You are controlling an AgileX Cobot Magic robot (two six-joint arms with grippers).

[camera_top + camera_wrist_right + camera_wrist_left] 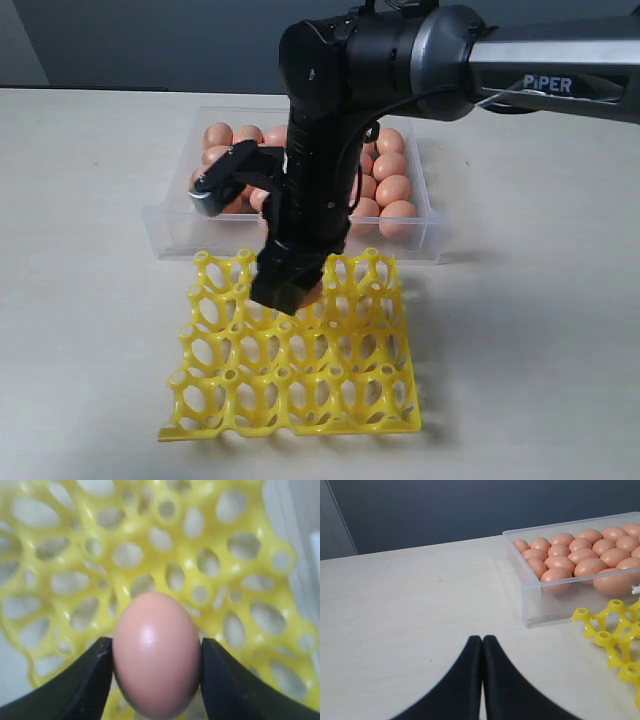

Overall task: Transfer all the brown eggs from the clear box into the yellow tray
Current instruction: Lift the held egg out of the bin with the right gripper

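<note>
The yellow tray lies nearest, its visible cups empty. Above its far rows the right hand is clamped on one brown egg, long axis running along the fingers and aimed down at the tray directly beneath. Beyond the tray, the clear box holds the other eggs. The left hand, pressed together, sits well off from the tray.
</note>
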